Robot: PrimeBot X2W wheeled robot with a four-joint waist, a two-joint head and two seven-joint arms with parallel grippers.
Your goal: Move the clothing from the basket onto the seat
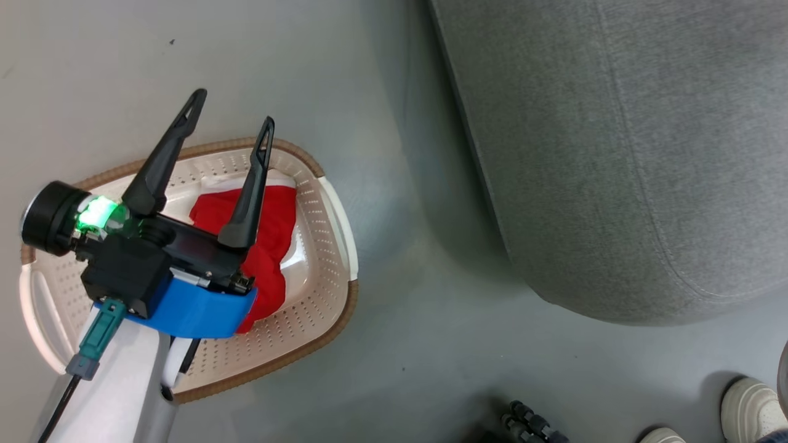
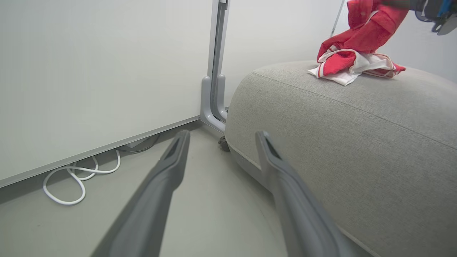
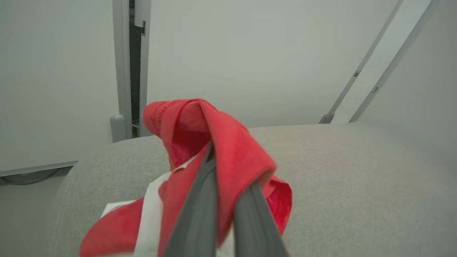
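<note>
Red sportswear: one piece in basket (image 1: 335, 215), one on seat (image 1: 615, 154).
Head view: left gripper (image 1: 233, 106) spread wide over cream basket, crumpled red garment (image 1: 274, 215) inside; grey seat nearby. Left wrist view: second red garment (image 2: 357, 46), white-trimmed, on seat top. Right wrist view: right gripper (image 3: 223, 167) clamped on that fabric.

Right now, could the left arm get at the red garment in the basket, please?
Probably yes: the left gripper hangs open right above the red garment in the basket, with nothing lying over it.
</note>
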